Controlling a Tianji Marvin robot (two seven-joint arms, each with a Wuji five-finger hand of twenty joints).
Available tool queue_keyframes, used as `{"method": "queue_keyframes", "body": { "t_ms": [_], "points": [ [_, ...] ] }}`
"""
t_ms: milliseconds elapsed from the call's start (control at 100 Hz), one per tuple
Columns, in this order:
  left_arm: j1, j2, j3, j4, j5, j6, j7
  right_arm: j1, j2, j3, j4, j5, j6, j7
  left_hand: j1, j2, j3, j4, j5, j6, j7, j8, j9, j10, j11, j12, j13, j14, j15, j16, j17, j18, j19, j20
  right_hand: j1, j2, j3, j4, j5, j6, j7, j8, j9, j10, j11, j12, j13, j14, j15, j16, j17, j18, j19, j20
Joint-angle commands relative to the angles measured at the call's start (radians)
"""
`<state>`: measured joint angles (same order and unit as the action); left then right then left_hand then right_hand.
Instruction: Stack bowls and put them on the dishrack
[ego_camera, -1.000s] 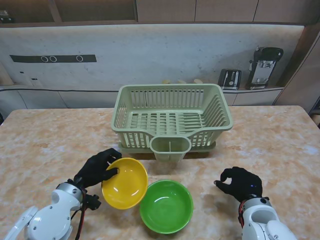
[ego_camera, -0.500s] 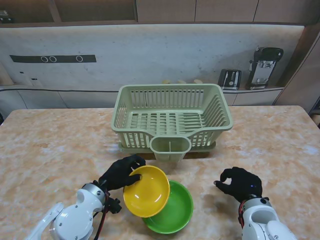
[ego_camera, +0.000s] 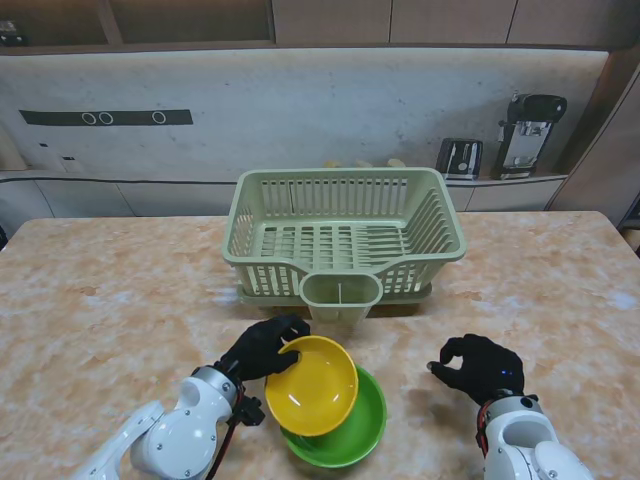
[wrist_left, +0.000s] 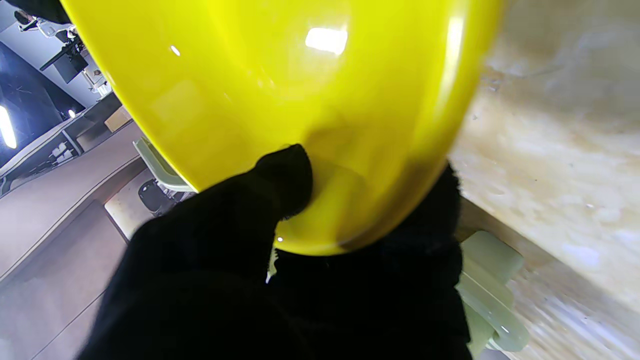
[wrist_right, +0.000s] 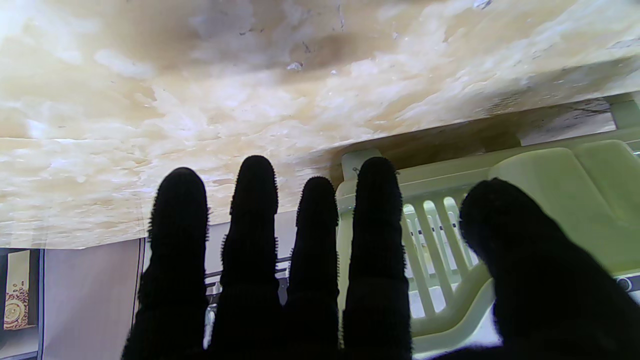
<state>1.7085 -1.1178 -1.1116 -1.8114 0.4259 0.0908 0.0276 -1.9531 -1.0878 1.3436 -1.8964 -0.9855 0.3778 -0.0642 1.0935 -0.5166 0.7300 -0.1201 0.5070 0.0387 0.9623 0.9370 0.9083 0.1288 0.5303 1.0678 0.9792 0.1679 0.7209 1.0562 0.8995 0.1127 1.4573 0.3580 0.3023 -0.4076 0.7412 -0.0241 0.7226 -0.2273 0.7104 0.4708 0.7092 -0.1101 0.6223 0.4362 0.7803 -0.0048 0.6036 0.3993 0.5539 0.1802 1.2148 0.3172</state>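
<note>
Marble-patterned table (ego_camera: 90, 300) fills your view, with a kitchen counter and wall behind it. Nearest to you sit two bowls: one green bowl (ego_camera: 360, 432) resting on the table, and one yellow bowl (ego_camera: 312, 385) tilted over its left part, overlapping it. Your left hand (ego_camera: 262, 347) pinches the yellow bowl's rim on the side toward the rack; the left wrist view shows a fingertip (wrist_left: 285, 175) pressed inside the bowl (wrist_left: 280, 100) and the rest of the hand wrapped behind it. To the right, your right hand (ego_camera: 480, 366) holds nothing, well apart from the bowls; the right wrist view shows its fingers (wrist_right: 255, 210) apart. Farther from you stands one pale green dishrack (ego_camera: 345, 240) with one cup-shaped pocket (ego_camera: 341, 297) on its near wall. On the counter behind it you have two appliances, a toaster (ego_camera: 459, 157) and a coffee machine (ego_camera: 530, 133). You can read no writing anywhere.
</note>
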Motion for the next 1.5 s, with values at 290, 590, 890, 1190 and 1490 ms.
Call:
{"method": "queue_keyframes", "body": {
  "t_ms": [290,590,890,1190,1490],
  "points": [
    [-0.054,-0.004,0.05,0.049,-0.01,0.022,-0.047,-0.009,-0.006,-0.002,0.001,0.002,-0.008,0.013,0.14,0.063,0.053,0.028,0.051,0.021,0.003,-0.001,-0.02,0.041,-0.042,-0.016,-0.013,0.035,0.107,-0.019,-0.009,-0.057,0.026,-0.024,0.009,0.017,-0.016,0.002,0.01,-0.017,0.011,-0.001,0.02,-0.024,-0.014,0.001,-0.002,0.006,-0.01,-0.008,-0.003,-0.007,0.001,0.014],
    [-0.075,0.002,0.063,0.068,-0.015,0.015,-0.079,-0.008,-0.006,-0.002,0.002,0.003,-0.008,0.013,0.145,0.087,-0.025,0.039,0.053,0.041,-0.068,-0.101,-0.028,0.067,-0.126,-0.07,-0.047,0.055,0.085,-0.094,-0.042,-0.042,-0.013,-0.029,0.01,0.016,-0.016,0.002,0.01,-0.019,0.011,-0.001,0.02,-0.025,-0.014,0.001,-0.003,0.005,-0.011,-0.009,-0.004,-0.006,0.0,0.014],
    [-0.082,0.01,0.061,0.081,-0.042,-0.034,-0.116,-0.006,-0.006,-0.002,0.003,0.004,-0.009,0.013,0.041,0.097,-0.42,0.041,0.047,0.045,-0.216,-0.307,-0.194,0.105,-0.082,-0.469,-0.196,0.113,-0.036,-0.268,-0.254,0.136,-0.15,0.091,0.01,0.015,-0.016,0.002,0.01,-0.02,0.011,-0.001,0.021,-0.024,-0.014,0.001,-0.002,0.007,-0.01,-0.008,-0.004,-0.006,0.001,0.015],
    [-0.064,0.013,0.046,0.072,-0.011,-0.087,-0.103,-0.005,-0.007,0.002,0.008,0.005,-0.017,0.006,-0.08,0.216,-0.615,0.056,0.12,0.064,-0.42,-0.388,-0.205,0.105,-0.171,-0.593,-0.324,0.174,-0.184,-0.416,-0.543,0.351,-0.297,0.207,0.01,0.015,-0.016,0.002,0.01,-0.019,0.012,-0.001,0.022,-0.023,-0.014,0.001,-0.002,0.007,-0.01,-0.009,-0.004,-0.005,0.001,0.015],
    [-0.03,0.016,0.019,0.044,0.085,-0.121,-0.065,-0.011,-0.007,0.005,0.007,0.002,-0.028,-0.003,-0.145,0.319,-0.74,0.073,0.175,0.062,-0.545,-0.478,-0.197,0.091,-0.24,-0.658,-0.389,0.192,-0.282,-0.513,-0.638,0.396,-0.379,0.214,0.009,0.017,-0.016,0.002,0.01,-0.017,0.011,-0.001,0.021,-0.025,-0.014,0.001,-0.002,0.007,-0.011,-0.009,-0.004,-0.005,0.0,0.014]
  ]
}}
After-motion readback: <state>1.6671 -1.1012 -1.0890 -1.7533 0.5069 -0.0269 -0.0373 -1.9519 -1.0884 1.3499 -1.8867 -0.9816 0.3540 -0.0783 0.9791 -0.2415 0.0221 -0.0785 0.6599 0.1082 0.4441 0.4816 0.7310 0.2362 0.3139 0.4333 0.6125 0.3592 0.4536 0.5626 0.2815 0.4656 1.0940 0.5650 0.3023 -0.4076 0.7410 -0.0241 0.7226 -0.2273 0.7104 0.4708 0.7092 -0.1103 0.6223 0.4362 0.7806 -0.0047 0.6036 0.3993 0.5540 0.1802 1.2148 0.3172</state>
